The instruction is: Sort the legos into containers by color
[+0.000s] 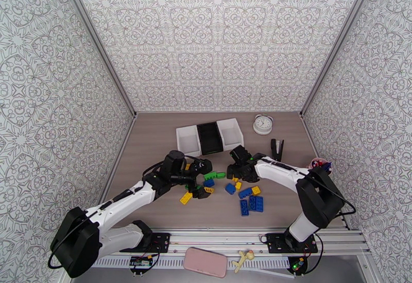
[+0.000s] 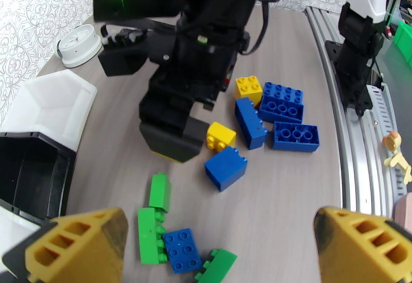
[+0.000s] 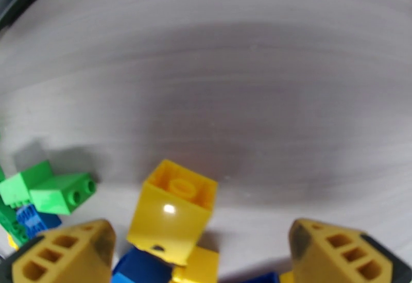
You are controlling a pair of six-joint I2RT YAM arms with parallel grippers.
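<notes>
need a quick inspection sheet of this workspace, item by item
surface: wood-grain table, flat.
job's things: green, yellow and blue legos lie loose in front of three containers, white-black-white, apparently empty.
clutter: clock, stapler and pen cup at the right; pink case and toy figure by the near rail.
pincers: left pincer open over the legos; right pincer open, a yellow brick between its fingers, not gripped.
cables: black cables run along both arms.
surroundings: patterned walls on three sides.
</notes>
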